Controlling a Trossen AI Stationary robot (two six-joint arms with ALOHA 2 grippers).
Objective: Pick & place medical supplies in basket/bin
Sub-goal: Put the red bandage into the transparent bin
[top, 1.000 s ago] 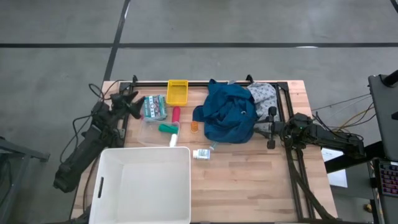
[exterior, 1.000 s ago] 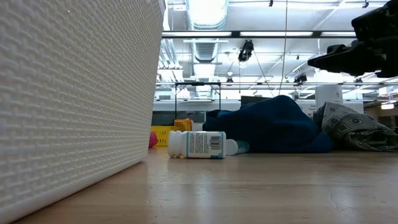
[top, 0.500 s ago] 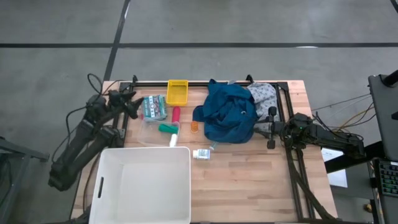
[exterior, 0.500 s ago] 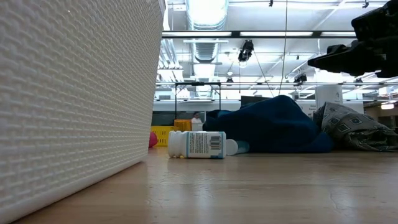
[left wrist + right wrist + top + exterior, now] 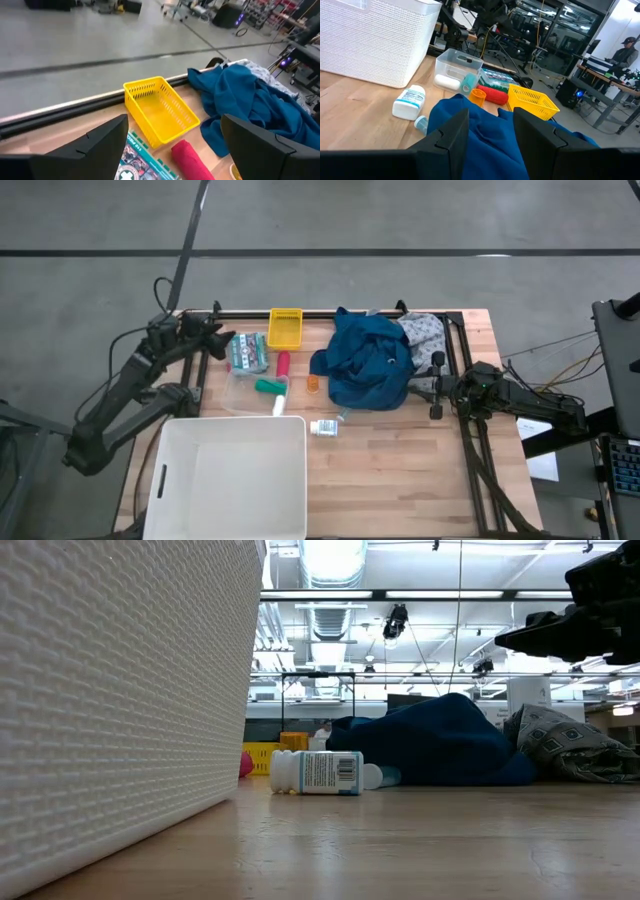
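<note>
Your supplies lie loose on the table; the white bin (image 5: 228, 477) at the near left corner holds nothing you can see.

The blue garment (image 5: 368, 362) is heaped at the far right, with the speckled cloth (image 5: 424, 332) touching its far right edge. Left of it sit an orange bottle (image 5: 313, 383), a red tube (image 5: 283, 363) and, inside a clear box, a green bottle (image 5: 268, 387); a white bottle (image 5: 323, 427) lies on its side just off the bin's far right corner. A yellow basket (image 5: 285, 327) and a printed packet (image 5: 248, 352) sit at the far edge. Your left gripper (image 5: 216, 340) hovers by the packet, fingers spread, grasping nothing. Your right gripper (image 5: 434, 385) waits just right of the garment, fingers apart, also holding nothing.
</note>
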